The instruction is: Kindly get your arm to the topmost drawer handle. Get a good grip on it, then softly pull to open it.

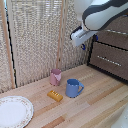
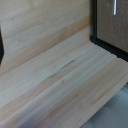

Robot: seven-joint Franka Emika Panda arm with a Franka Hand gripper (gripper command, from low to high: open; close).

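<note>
High at the exterior view's right, the arm [image 1: 100,15] reaches leftward, its gripper [image 1: 89,44] open, beside the drawers [image 1: 110,57].

White glossy arm [image 1: 102,14] reaching in from above, wrist angled downward, small dark-fingered gripper [image 1: 89,41] hanging free, finger spacing wide

Pale woven screen [image 1: 35,40] with wooden posts, light plank tabletop [image 1: 95,107], soft even light.

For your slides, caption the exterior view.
White arm nears the drawer cabinet; pink cup, blue mug, plate on table.
</note>
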